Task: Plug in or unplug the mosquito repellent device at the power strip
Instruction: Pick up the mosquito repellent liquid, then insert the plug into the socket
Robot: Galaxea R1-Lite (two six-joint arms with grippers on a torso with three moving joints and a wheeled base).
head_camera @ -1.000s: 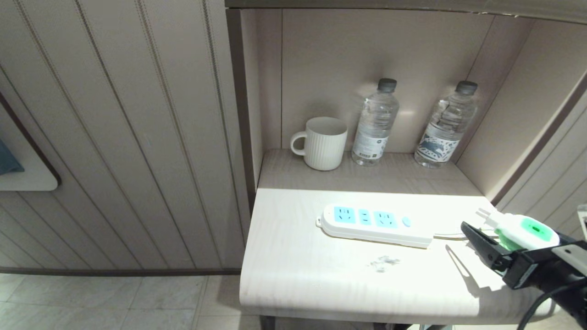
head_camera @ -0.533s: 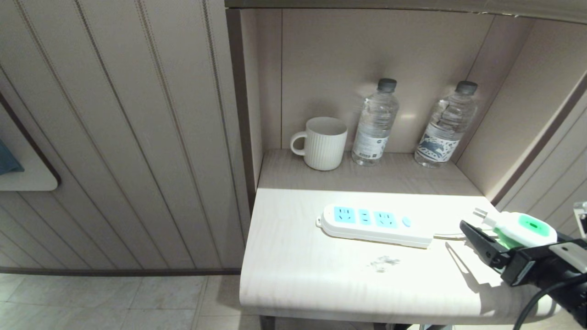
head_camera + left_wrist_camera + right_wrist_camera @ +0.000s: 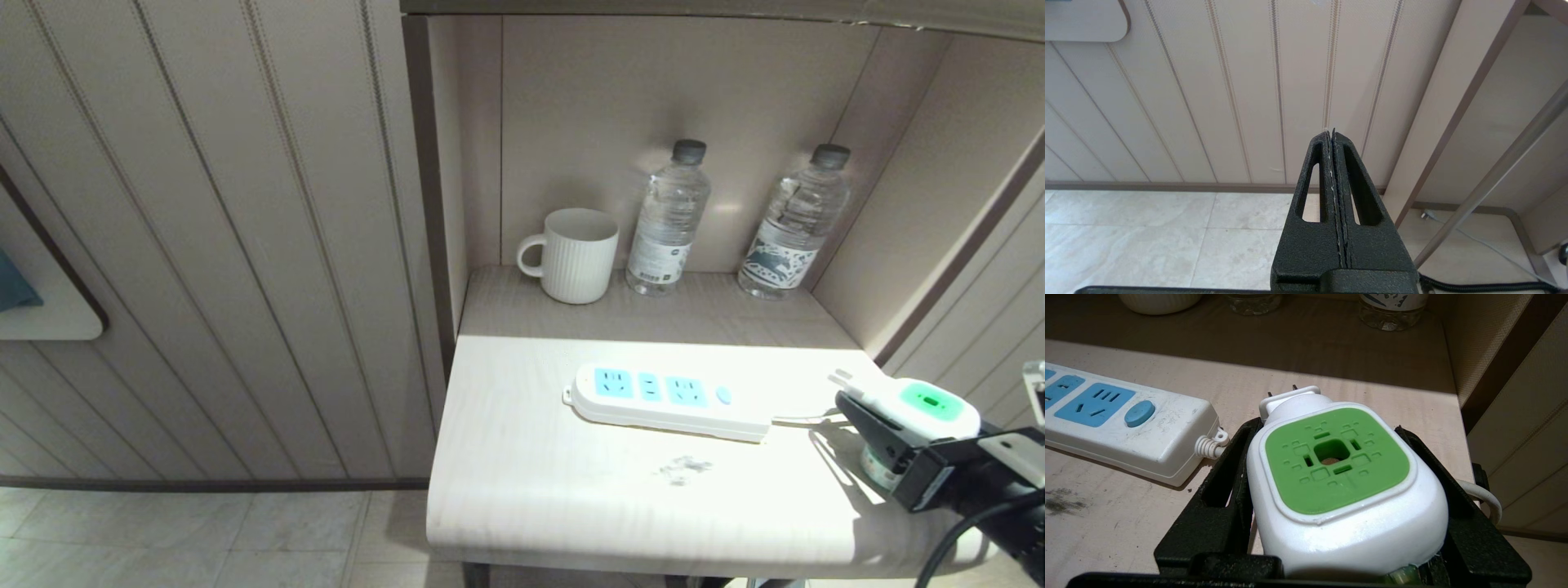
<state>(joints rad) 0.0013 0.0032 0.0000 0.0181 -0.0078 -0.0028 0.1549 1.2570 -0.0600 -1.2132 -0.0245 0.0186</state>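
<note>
Right gripper (image 3: 878, 429) holds my mosquito repellent device (image 3: 918, 408) between its black fingers, at the table's (image 3: 571, 498) right edge. Its prongs point left toward the power strip (image 3: 665, 400), near but apart.

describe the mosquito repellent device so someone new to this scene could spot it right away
Start at the pale bedside table and find the long white power strip with blue sockets. Just past its cord end, at the table's right edge, the mosquito repellent device sits between the right gripper fingers. It alone has a green square top patch and two prongs.
</note>
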